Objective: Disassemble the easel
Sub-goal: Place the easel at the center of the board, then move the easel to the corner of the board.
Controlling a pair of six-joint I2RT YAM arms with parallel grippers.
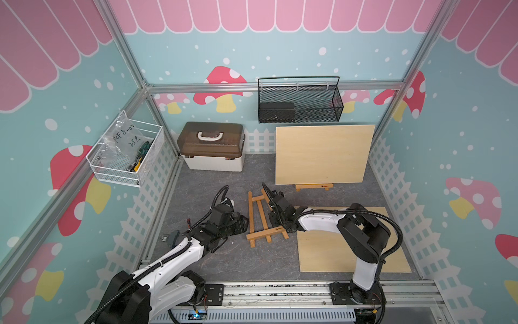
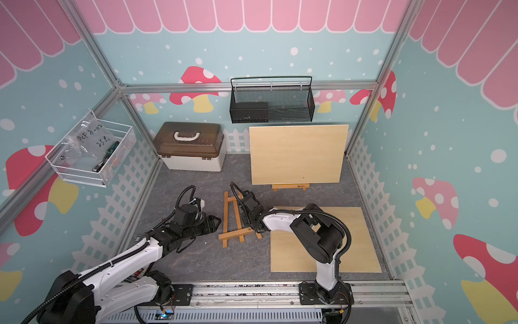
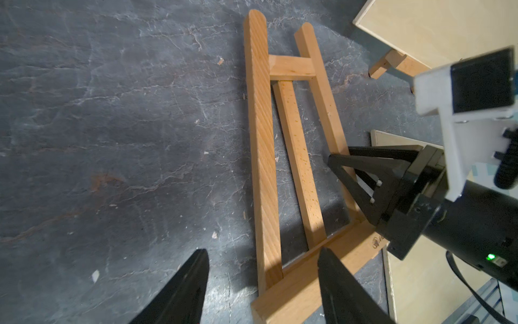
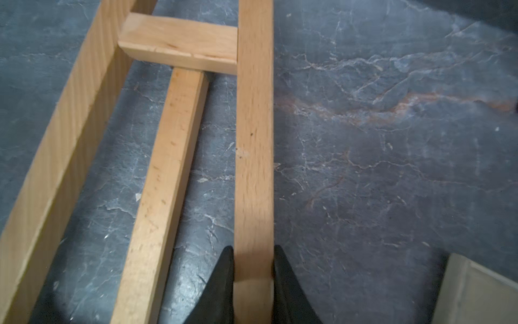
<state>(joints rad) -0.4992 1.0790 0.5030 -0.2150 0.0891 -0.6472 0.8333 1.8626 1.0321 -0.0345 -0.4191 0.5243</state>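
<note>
A wooden easel [image 1: 254,213] [image 2: 230,216] lies flat on the grey floor between my two arms. Its ledge bar [image 3: 322,269] crosses the near end. My right gripper [image 4: 253,249] [image 1: 273,221] is shut on the easel's right-hand leg [image 4: 253,140] just above the ledge, one black finger [image 3: 361,174] on each side of it. My left gripper [image 3: 263,252] [image 1: 245,224] stands open at the left end of the ledge. It holds nothing, and its fingertips [image 3: 196,269] hover over the floor and the ledge.
A second small easel [image 1: 314,186] at the back right carries an upright plywood board [image 1: 323,154]. Another board [image 1: 336,252] lies flat under my right arm. A brown-lidded box [image 1: 211,146] stands at the back left. A black mesh basket [image 1: 300,103] and a white wire basket [image 1: 126,151] hang on the walls.
</note>
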